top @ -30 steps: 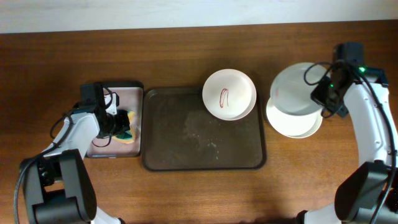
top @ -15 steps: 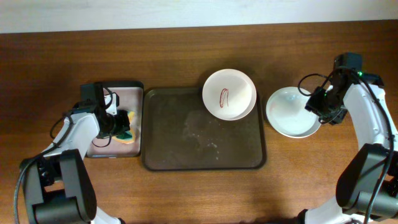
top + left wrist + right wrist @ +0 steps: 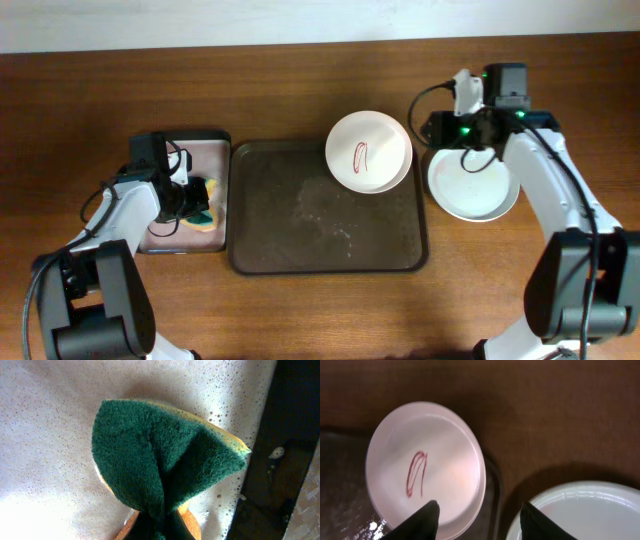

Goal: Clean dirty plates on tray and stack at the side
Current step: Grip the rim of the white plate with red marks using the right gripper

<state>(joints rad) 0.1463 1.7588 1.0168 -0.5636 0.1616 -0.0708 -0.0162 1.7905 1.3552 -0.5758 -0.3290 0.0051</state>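
Dirty plate (image 3: 368,152): far-right corner of tray (image 3: 290,240), toward desk's far edge.
Handling: likely light, rigid, glossy-slick, chippable; pinch at the rim.
Right gripper (image 3: 480,508): fingers wide apart, empty.
Left gripper (image 3: 188,196): clamped on sponge (image 3: 160,470).

The wooden worktop (image 3: 300,85) carries the dark brown tray (image 3: 285,235). A small pinkish tray (image 3: 212,160) lies just left of it, and a white plate (image 3: 478,195) just right.
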